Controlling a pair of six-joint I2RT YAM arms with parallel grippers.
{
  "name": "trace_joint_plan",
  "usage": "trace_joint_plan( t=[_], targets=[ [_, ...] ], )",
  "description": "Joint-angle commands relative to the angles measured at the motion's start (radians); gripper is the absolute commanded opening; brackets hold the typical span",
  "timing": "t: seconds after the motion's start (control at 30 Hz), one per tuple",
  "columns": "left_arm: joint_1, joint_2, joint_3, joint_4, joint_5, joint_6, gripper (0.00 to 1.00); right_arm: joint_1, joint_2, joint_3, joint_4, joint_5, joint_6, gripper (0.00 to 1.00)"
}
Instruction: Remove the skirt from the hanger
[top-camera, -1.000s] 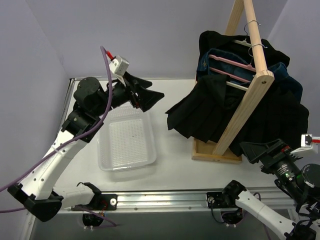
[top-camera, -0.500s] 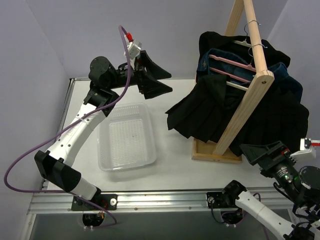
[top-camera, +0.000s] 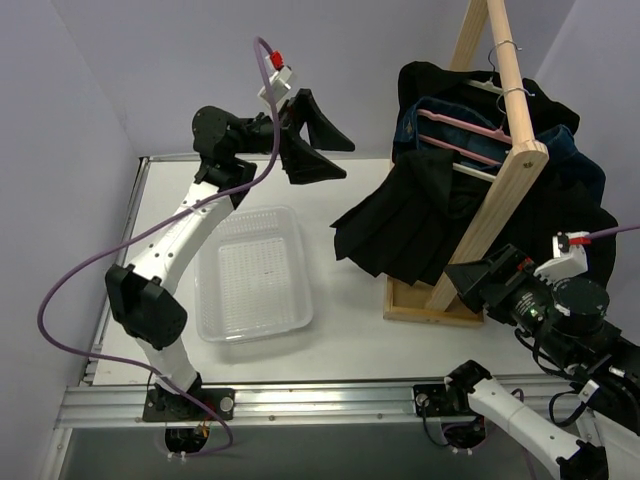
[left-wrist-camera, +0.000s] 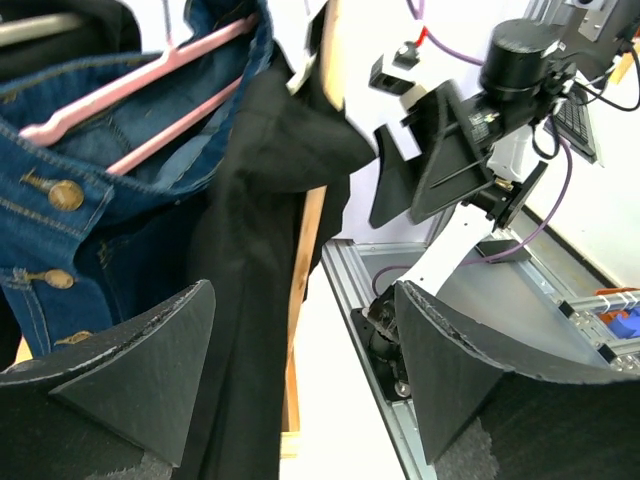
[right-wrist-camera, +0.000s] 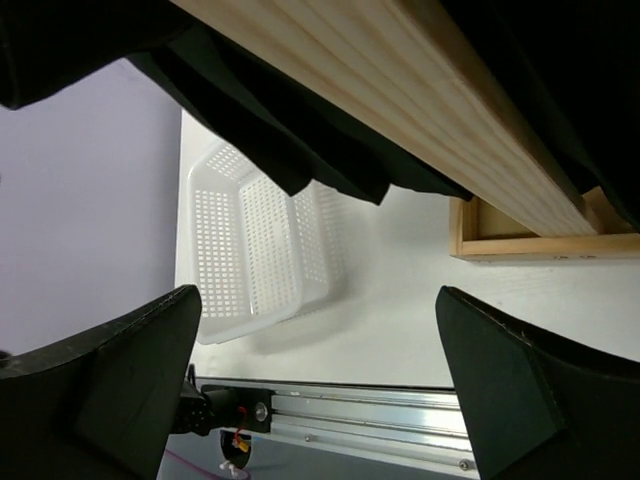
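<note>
White table (top-camera: 350, 320) unchanged, I see my left gripper (top-camera: 340, 160) swung closer to the skirt (top-camera: 400, 230), right gripper (top-camera: 465, 285) shifted sideways beside the wooden post (top-camera: 490, 225), both spread wide.

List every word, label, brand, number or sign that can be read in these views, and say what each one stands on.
No word, number or sign can be read in any view.
Brass buttons on the blue denim garment: any embossing is too small to read.
White basket and wooden rack: no print visible.
</note>
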Motion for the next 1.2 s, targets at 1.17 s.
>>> trace_joint_plan(
  t=[1.17],
  targets=[
    [-0.255, 0.201, 0.229, 0.068, -0.185, 0.067, 0.70, -0.028, -0.101, 0.070, -0.001, -0.041, 0.019, 1.00]
  ],
)
